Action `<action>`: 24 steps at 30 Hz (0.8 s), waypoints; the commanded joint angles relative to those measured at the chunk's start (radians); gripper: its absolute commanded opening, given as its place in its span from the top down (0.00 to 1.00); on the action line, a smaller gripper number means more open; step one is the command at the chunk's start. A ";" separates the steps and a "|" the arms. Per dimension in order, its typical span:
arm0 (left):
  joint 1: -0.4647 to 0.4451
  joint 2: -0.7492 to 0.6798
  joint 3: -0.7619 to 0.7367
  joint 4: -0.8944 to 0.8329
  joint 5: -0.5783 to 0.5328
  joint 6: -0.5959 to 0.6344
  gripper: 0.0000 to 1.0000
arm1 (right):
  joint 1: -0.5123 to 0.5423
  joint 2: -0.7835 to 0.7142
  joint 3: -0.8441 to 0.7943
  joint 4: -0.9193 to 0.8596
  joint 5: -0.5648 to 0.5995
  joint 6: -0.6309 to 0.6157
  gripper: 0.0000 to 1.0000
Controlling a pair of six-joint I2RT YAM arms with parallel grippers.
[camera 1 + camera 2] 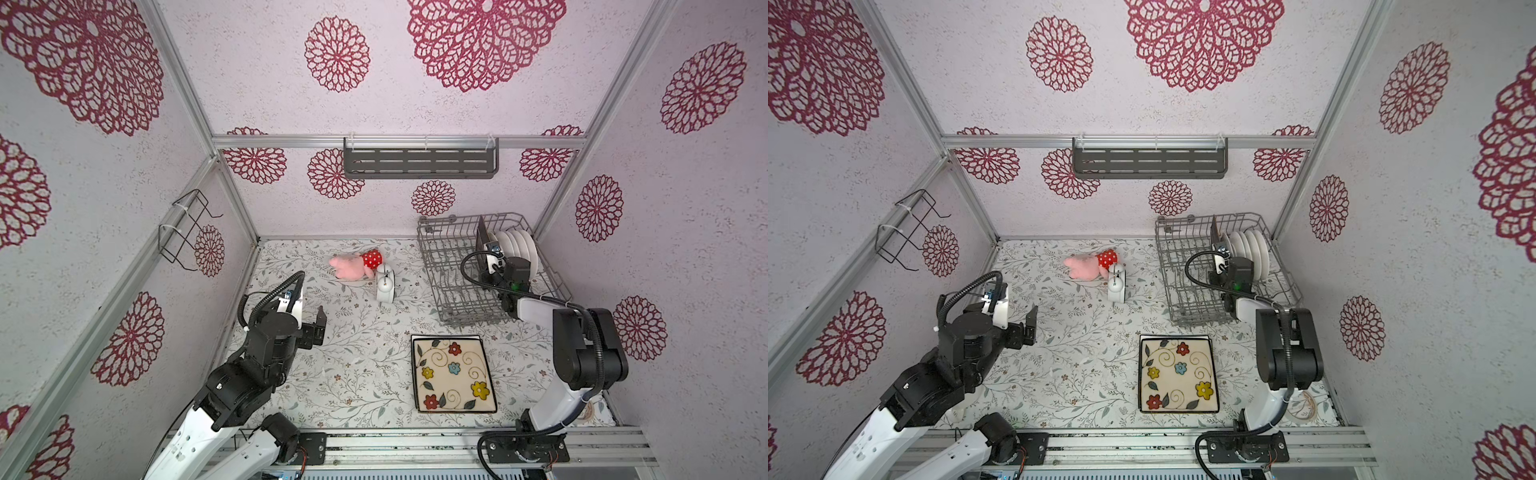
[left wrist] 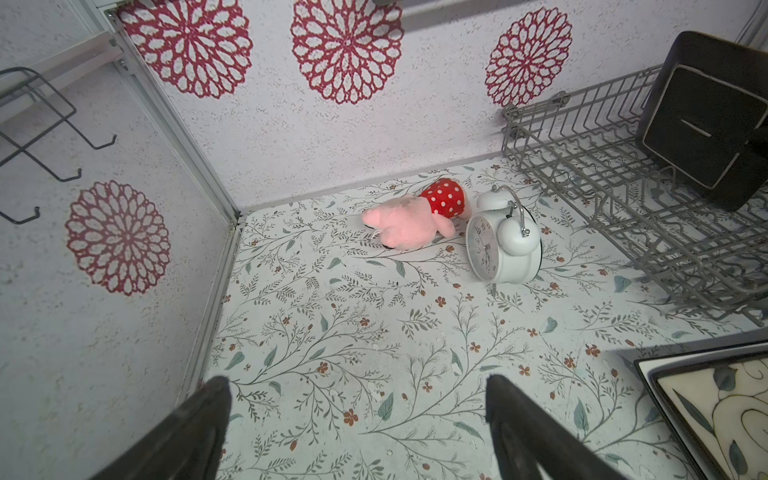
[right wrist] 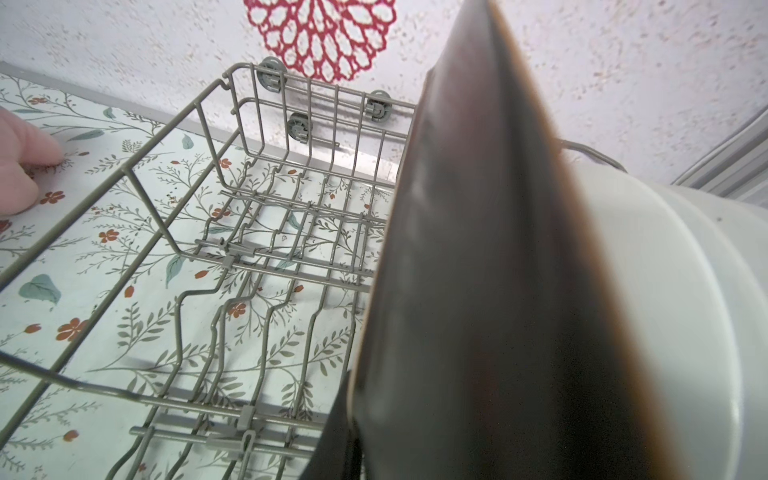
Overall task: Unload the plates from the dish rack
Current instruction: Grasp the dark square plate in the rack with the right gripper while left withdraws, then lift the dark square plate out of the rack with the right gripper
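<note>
Left gripper (image 2: 357,386): held above the table (image 1: 332,374), well apart from the dish rack (image 1: 440,257) on its right; its two fingers (image 2: 519,415) are spread wide and nothing is gripped between them.
Right gripper (image 1: 486,262): reached into the right part of the dish rack; its fingers are closed on the edge of the dark square plate (image 1: 482,237). One finger is seen pressed flat against the plate's face in the right wrist view; the second is hidden behind the plate.
Dark square plate: one; stood on edge among the tines inside the dish rack, just left of the white plates.
Round white plates (image 1: 519,245): about four can be counted, stood on edge in a row at the far right end of the dish rack, touching or nearly touching one another; the overlapping rims leave the exact count uncertain.
Flowered plate (image 1: 453,374): one, cream and square; laid flat on the table just in front of the dish rack. A second rim is seen beneath it, so two plates appear stacked.
Round printed plate (image 1: 1304,405): one; laid on the table in front of the dish rack, mostly hidden under the right arm.
Dish rack: one; set at the far right of the table, its left rows empty.
Alarm clock (image 1: 384,284): one, white; left of the dish rack.
Plush toy (image 1: 351,266): one, pink; touching the clock on its side away from the dish rack.
</note>
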 commanded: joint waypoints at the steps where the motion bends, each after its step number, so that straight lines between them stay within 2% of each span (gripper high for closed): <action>1: 0.010 -0.024 -0.009 0.037 0.017 -0.012 0.03 | 0.047 -0.097 0.035 0.024 -0.026 -0.057 0.91; 9: 0.009 -0.089 -0.009 0.048 0.047 -0.028 0.03 | 0.123 -0.204 0.063 -0.087 0.033 -0.147 0.93; 16: 0.010 -0.103 0.005 0.061 0.099 -0.033 0.03 | 0.231 -0.323 0.082 -0.192 0.119 -0.252 0.94; 24: 0.011 -0.090 0.002 0.165 0.314 -0.093 0.02 | 0.413 -0.425 0.125 -0.315 0.312 -0.402 0.94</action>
